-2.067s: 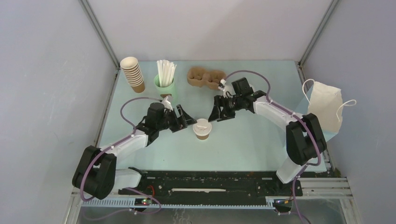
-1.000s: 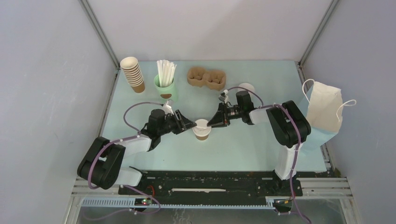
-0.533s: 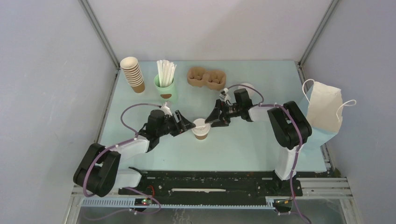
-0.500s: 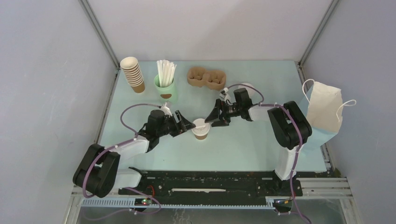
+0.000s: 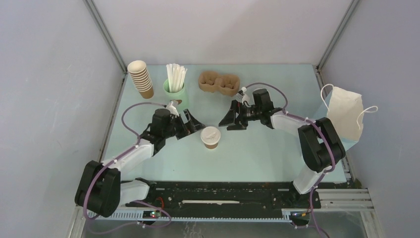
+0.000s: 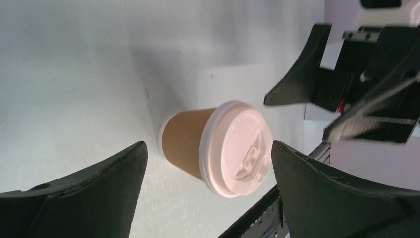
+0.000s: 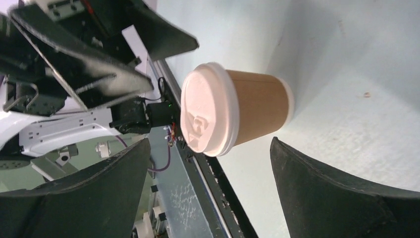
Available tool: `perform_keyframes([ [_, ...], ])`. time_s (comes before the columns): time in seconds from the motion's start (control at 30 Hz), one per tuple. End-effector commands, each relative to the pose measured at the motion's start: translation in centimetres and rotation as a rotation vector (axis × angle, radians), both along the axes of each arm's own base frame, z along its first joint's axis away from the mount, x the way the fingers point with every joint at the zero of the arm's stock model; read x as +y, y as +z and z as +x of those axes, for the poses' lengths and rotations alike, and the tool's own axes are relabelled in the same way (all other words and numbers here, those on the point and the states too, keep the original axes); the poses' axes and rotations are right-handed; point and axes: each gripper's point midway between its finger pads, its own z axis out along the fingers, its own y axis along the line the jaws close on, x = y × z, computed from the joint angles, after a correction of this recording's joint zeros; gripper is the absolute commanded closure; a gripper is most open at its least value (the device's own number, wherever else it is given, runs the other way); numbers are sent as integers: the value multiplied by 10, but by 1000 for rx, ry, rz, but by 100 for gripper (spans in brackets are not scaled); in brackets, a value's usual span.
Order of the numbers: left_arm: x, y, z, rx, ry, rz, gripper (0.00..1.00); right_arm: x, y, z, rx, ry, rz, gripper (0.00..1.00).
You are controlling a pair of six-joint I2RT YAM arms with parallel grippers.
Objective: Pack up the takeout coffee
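The takeout coffee, a small brown paper cup with a white lid on it, stands upright on the pale table between both arms. My left gripper hangs just left of it, open, with nothing between its fingers. My right gripper hangs up and to the right of it, also open and holding nothing. In the left wrist view the cup lies beyond the spread gripper, apart from both fingers. In the right wrist view the cup lies beyond the wide gripper, also untouched.
A brown pulp carrier sits at the back centre. A stack of lidless brown cups and a mint-green cup of white straws stand at the back left. A white paper bag stands at the right edge.
Both grippers have opened and drawn back from the cup. The cup now stands free, shifted slightly toward the near left.
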Motion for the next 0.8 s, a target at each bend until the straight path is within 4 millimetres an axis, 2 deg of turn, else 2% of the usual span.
perform_keyframes([
  [0.0, -7, 20, 20, -59, -45, -39, 1, 11, 9, -22, 0, 25, 55, 1],
  [0.13, -21, 10, 23, -21, -108, -88, 18, 18, -1, -28, 33, 37, 87, 6],
  [0.2, -21, 3, 22, -8, -108, -87, 24, 23, -4, -29, 43, 49, 98, 9],
  [0.37, -12, -9, 16, -3, -78, -53, 28, 29, -10, -30, 66, 65, 119, 12],
  [0.43, -9, -16, 14, 8, -62, -38, 30, 30, -17, -29, 77, 60, 112, 17],
  [0.6, -1, -33, 8, 35, -30, -10, 37, 28, -44, -25, 113, 49, 87, 29],
  [0.77, 8, -60, -4, 87, 2, 20, 42, 24, -70, -24, 149, 27, 66, 40],
])
